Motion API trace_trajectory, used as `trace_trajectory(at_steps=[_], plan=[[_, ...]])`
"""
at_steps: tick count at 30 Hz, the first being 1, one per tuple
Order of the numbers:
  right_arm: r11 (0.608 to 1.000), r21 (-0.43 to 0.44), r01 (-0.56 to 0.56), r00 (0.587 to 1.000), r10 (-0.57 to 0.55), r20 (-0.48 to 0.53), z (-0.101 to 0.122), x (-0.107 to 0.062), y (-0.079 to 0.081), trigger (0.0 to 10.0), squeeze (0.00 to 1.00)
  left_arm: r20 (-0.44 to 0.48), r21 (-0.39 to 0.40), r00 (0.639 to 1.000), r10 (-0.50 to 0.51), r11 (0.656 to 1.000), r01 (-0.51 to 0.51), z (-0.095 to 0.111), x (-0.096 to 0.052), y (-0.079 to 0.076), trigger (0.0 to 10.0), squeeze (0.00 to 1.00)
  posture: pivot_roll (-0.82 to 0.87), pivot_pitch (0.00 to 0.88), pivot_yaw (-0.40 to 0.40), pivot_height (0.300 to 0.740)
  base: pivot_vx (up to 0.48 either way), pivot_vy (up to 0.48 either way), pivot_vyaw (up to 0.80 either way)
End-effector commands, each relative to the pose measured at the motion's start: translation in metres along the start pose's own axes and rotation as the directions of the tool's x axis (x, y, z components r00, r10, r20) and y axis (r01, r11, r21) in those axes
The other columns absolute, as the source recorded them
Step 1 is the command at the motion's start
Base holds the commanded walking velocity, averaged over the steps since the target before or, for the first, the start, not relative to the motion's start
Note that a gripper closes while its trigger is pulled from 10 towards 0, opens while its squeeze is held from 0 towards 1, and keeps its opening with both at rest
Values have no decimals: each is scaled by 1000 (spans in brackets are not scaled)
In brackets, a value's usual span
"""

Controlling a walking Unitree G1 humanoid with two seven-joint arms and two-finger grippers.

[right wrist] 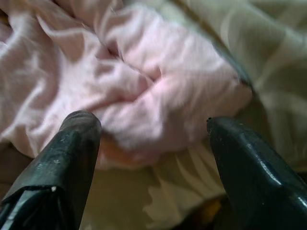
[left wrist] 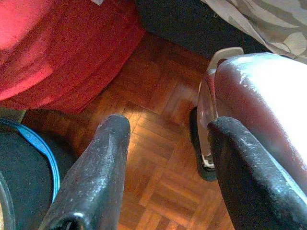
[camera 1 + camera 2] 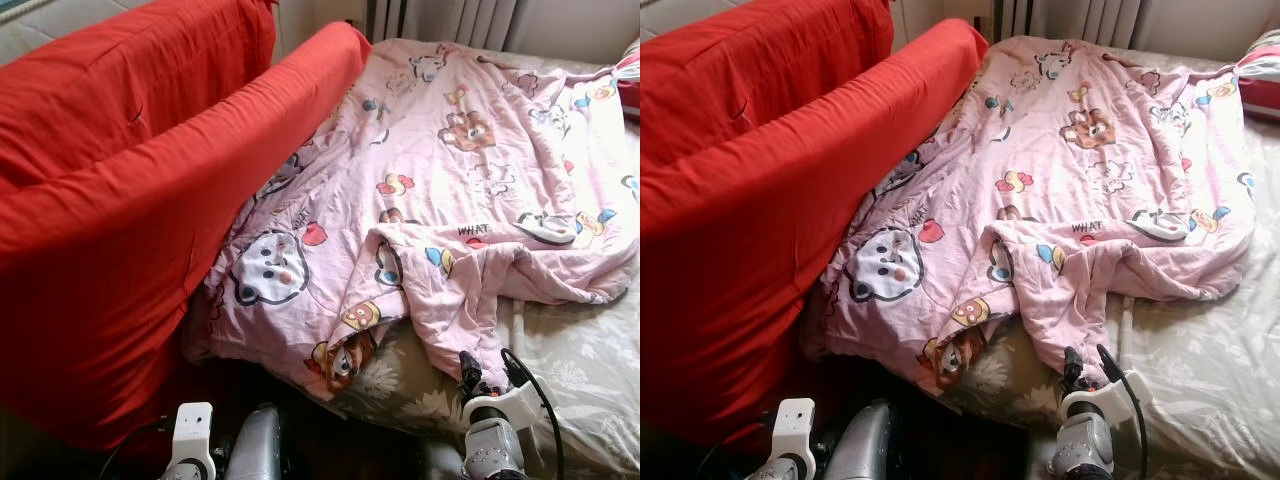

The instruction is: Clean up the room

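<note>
Two "WHAT"s on pink quilt

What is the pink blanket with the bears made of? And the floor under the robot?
The pink blanket looks like soft, matte woven cloth, probably cotton: it crumples into folds and its cartoon prints lie flat. The floor looks like wood parquet, small brown blocks laid in a zigzag, with a slight sheen.

Quilt on bed; sofa left, touching quilt edge.
</note>
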State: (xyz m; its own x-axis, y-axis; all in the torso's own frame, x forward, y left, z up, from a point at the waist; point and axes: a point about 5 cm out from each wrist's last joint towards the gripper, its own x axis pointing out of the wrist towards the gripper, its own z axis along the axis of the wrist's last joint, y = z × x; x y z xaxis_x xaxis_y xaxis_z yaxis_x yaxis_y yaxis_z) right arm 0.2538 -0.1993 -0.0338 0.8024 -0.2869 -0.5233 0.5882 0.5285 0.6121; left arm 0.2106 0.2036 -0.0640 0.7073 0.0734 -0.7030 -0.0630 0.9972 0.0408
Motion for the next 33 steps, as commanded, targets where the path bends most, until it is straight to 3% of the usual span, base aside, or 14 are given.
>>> trace_trajectory(at_steps=[1, 16, 33], plan=[[998, 40, 43, 998, -42, -39, -9, -3, -6, 10000, 0, -70, 18, 997, -27, 999, 28, -17, -4, -5, 10000, 0, -28, 152, 55, 621, 0, 0, 0], [975, 218, 44, 999, -45, 1, 1, 0, -10, 10000, 0, -91, 56, 996, -22, 998, 27, -26, -7, 4, 10000, 0, 2, 171, 78, 621, 0, 0, 0], [961, 274, -28, 991, -9, 132, 30, 6, -9, 10000, 0, -107, 90, 994, -14, 996, 24, -29, -10, 15, 10000, 0, 21, 185, 105, 621, 0, 0, 0]])
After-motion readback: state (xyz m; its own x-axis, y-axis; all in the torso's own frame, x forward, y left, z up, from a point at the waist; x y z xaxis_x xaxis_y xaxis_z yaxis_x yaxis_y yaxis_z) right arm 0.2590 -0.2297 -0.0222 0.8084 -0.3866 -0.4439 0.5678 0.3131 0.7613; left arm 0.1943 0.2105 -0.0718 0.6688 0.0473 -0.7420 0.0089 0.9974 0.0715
